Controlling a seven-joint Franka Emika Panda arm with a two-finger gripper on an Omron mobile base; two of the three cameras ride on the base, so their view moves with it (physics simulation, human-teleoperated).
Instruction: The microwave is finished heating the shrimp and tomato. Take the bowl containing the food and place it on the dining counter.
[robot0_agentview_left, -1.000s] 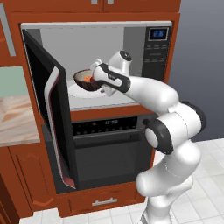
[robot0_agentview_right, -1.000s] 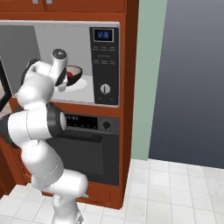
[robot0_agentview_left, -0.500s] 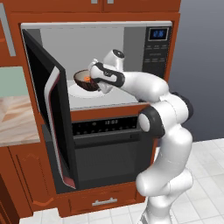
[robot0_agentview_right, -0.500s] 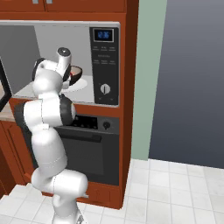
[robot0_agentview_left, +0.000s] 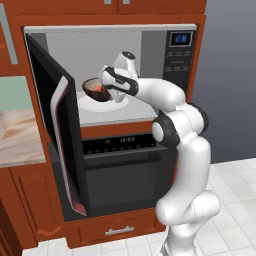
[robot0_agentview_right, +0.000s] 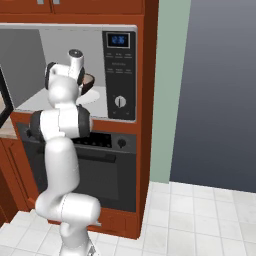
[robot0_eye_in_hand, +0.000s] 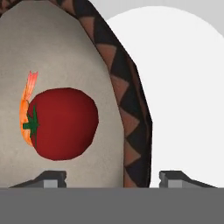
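From the left, my open hand (robot0_agentview_left: 106, 86) straddles the rim of the bowl (robot0_agentview_left: 96, 89), which rests on the white plate (robot0_agentview_left: 105, 104) inside the open microwave (robot0_agentview_left: 115, 75). From the right, my arm hides most of the bowl (robot0_agentview_right: 89, 81). Along my hand, one finger sits on each side of the rim, with the tomato (robot0_eye_in_hand: 63, 123) and shrimp (robot0_eye_in_hand: 26, 107) touching inside.

Below the open cavity sits a black oven (robot0_agentview_left: 127, 167) with a dark glass front, a display strip along its top and a round knob (robot0_agentview_right: 120, 143) at the right end. Under it, a red-brown drawer (robot0_agentview_left: 117, 231) carries a small silver handle. Red-brown cabinets (robot0_agentview_left: 115, 6) frame everything. A marbled counter (robot0_agentview_left: 17, 137) runs off to the left beneath a pale green wall. White floor tiles (robot0_agentview_right: 200, 220) spread to the right, beside a grey wall (robot0_agentview_right: 220, 90).
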